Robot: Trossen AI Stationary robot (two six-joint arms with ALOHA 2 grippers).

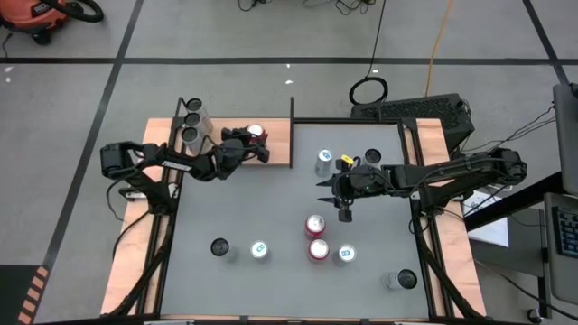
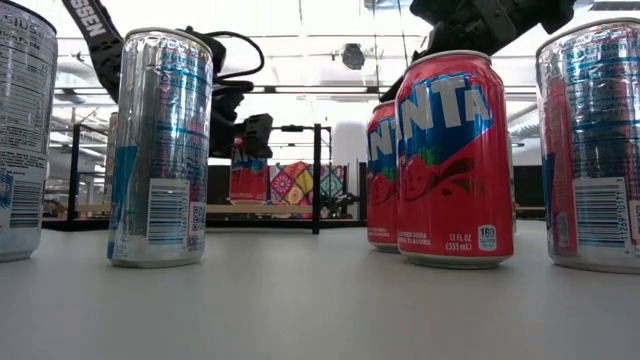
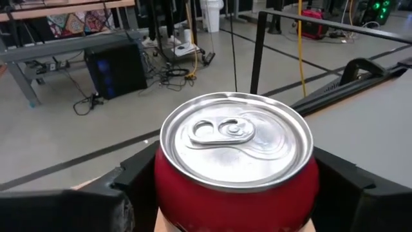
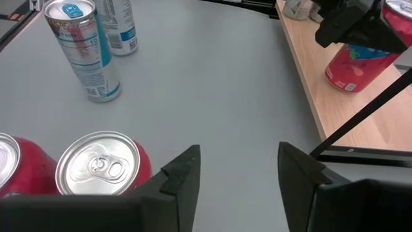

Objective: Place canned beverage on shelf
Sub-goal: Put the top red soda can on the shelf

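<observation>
The shelf (image 1: 278, 149) is a light-brown board with black posts at the table's far left. A red can (image 1: 256, 133) stands upright on it, also visible in the left wrist view (image 3: 235, 148) and the right wrist view (image 4: 351, 67). My left gripper (image 1: 256, 144) reaches level across the shelf and is part open around this can. My right gripper (image 1: 327, 185) hangs open above the middle of the table, nothing between its fingers (image 4: 183, 174), with two red cans (image 1: 315, 236) just below and nearer the front. My left gripper is at the red can's side wall just below the rim (image 3: 168, 193), one finger (image 3: 122, 193) on each side. The fingers come in nearly level from the table's left. The can stands upright, its base (image 4: 341, 84) on the shelf board.
Several silver cans (image 1: 191, 126) stand at the shelf's left end. More cans stand on the grey table: slim silver-blue ones (image 1: 260, 250) (image 1: 345, 255), one at the far middle (image 1: 325, 162), two nearer the front on either side of the two red cans. A black shelf post (image 1: 292, 131) rises at the shelf's right edge.
</observation>
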